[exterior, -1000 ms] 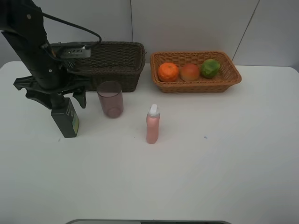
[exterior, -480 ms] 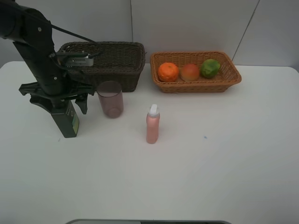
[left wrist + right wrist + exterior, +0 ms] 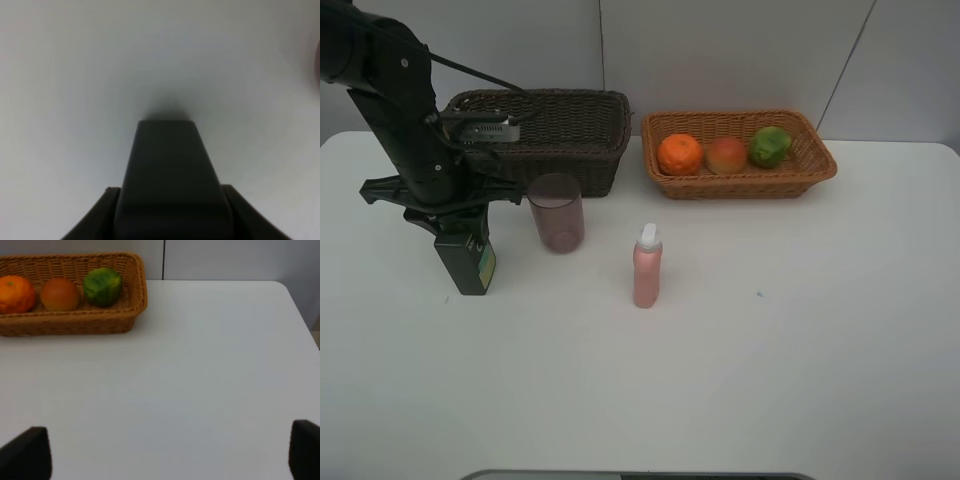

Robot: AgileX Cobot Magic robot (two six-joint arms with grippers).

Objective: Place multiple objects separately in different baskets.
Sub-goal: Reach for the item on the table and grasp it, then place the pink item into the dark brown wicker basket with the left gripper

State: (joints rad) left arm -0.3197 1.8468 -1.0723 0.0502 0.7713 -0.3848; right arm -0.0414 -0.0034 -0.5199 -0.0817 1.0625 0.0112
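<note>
Left gripper [image 3: 455, 222] has dropped over the top of the dark green box and its jaws, spread wide a second ago, have drawn in against the box's sides. In the left wrist view the fingers [image 3: 99, 221] sit tight on either flank of the dark body [image 3: 172, 175], so I read it as gripping the box. The box is upright on the table [image 3: 770, 350], base not yet lifted and place unchanged. Judgement: the grasp is made and the lift and carry to a basket come next. The three fruits are already sorted, with the orange [image 3: 680, 153], red-orange fruit [image 3: 726, 155] and green fruit [image 3: 770, 146] lying in a row in the light basket [image 3: 823, 166]. The dark basket [image 3: 570, 130] looks empty from here, so it is the likely home for the box. Obstacles: the pinkish cup [image 3: 557, 212] stands just beside the box, close to the front wall of the dark basket — the carry must rise clear of the cup's rim and that tall wall. The slim pink bottle [image 3: 647, 267] stands well apart on open table, out of the path. Right gripper [image 3: 170, 455] is wide open and holding nothing; it is out of the high view.
</note>
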